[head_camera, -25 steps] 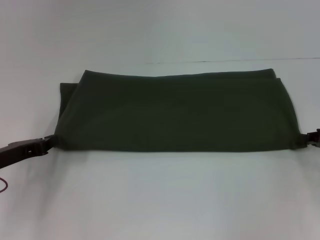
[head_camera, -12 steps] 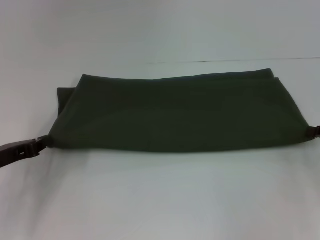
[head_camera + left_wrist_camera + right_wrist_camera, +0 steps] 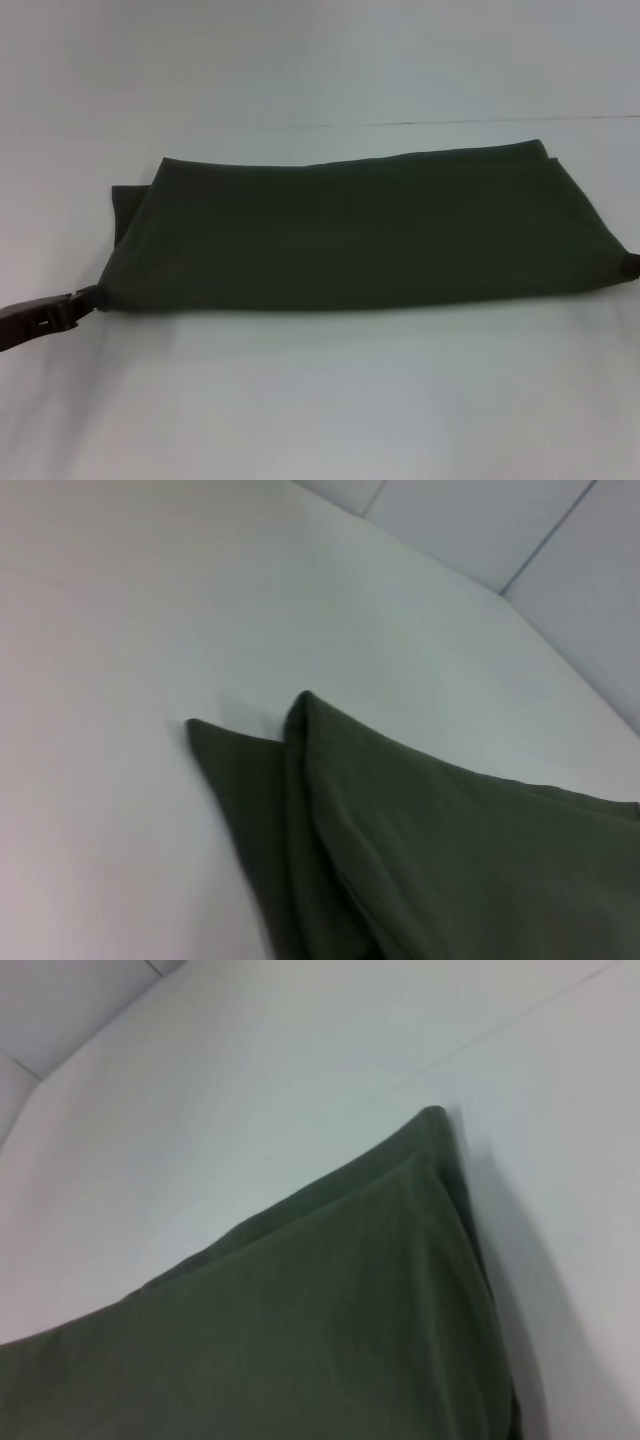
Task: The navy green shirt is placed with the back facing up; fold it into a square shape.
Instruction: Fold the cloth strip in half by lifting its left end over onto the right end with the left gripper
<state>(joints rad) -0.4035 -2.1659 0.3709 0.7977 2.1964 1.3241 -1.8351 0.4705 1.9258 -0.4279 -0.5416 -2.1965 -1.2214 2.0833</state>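
Note:
The navy green shirt (image 3: 360,230) lies folded into a wide band across the white table (image 3: 320,400). Its near edge is held up slightly and casts a shadow beneath. My left gripper (image 3: 92,297) is shut on the near left corner. Only the tip of my right gripper (image 3: 632,265) shows at the frame's right edge, and the near right corner is pulled taut into it. A lower layer sticks out at the far left. The left wrist view shows the layered far left corner of the shirt (image 3: 450,860). The right wrist view shows the far right corner of the shirt (image 3: 330,1310).
A thin seam (image 3: 450,123) runs across the table top just behind the shirt. White surface stretches in front of the shirt toward me.
Both grippers have moved outward with their corners, the left one also toward me. The band is stretched wider and its near edge sits slightly closer to me.

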